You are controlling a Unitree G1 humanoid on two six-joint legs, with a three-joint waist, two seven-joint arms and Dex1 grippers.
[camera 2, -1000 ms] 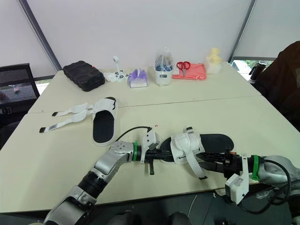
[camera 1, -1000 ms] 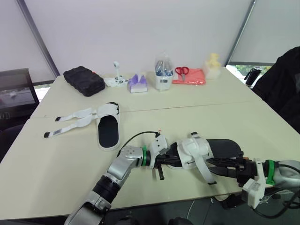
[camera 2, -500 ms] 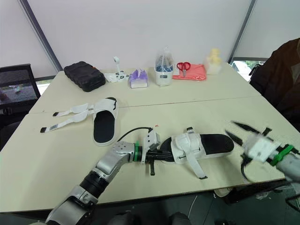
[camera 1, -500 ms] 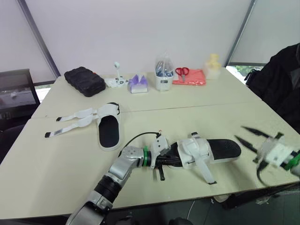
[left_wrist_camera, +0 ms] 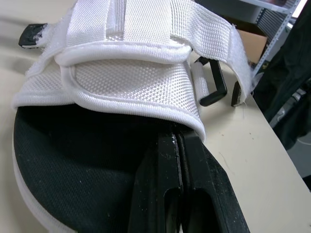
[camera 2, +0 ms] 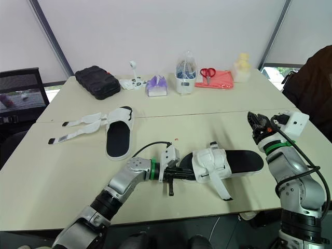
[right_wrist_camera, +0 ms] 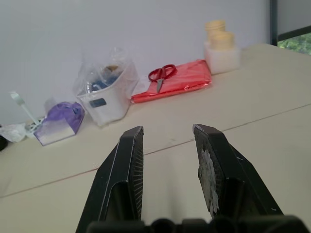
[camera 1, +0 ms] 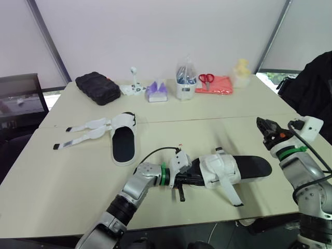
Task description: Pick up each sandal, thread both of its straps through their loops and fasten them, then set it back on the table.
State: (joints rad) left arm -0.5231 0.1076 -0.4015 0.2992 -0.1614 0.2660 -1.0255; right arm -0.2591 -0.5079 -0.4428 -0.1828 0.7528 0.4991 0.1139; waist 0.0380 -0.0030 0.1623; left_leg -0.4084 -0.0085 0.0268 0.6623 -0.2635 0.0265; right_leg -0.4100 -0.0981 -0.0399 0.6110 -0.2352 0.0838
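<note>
Right gripper (camera 1: 265, 127) has lifted off beyond the near sandal's (camera 1: 251, 167) heel, fingers spread; left gripper (left_wrist_camera: 177, 145) stays clenched under its upper; one strap (camera 1: 232, 193) hangs unfastened.

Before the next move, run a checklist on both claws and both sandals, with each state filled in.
1. Right claw open, nothing between its fingers: ok.
2. Left claw shut, tucked under the white upper of the near sandal: ok.
3. Left claw actually pinching the sandal: cannot tell.
4. Near sandal's strap tail fastened: not ok, it trails loose on the table.
5. Far sandal straps fastened: not ok, both lie spread flat.
</note>
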